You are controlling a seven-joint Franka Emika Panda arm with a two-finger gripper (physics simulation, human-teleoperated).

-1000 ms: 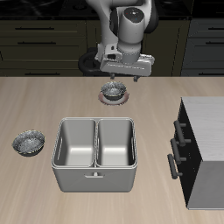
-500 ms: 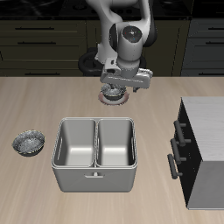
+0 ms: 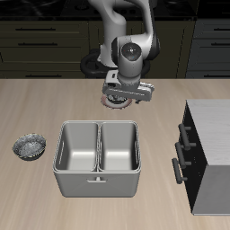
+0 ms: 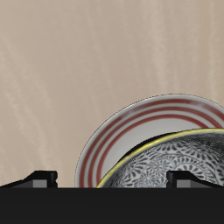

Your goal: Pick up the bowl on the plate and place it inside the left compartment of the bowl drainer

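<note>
The bowl [image 4: 179, 162], shiny mottled silver-grey metal with a bright rim, sits on the red-rimmed plate [image 4: 109, 140] toward the back of the table. My gripper [image 3: 122, 95] has come down right over it and stands open. In the wrist view the gripper [image 4: 114, 178] has one fingertip [image 4: 188, 178] over the bowl and the other outside the plate's rim. In the exterior view the hand hides most of the bowl, and only an edge of the plate [image 3: 110, 101] shows. Nearer the front stands the bowl drainer [image 3: 97, 181]; its left compartment [image 3: 78, 146] holds nothing.
A second, identical bowl [image 3: 29, 145] rests on the table beside the drainer, away from the plate. A large dark grey cabinet [image 3: 211, 153] with black handles stands on the drainer's other side. Dark drawers line the wall behind the table.
The gripper has dropped from above the bowl to plate level and tilted slightly, now covering the bowl in the exterior view. Bowl and plate have not moved.
</note>
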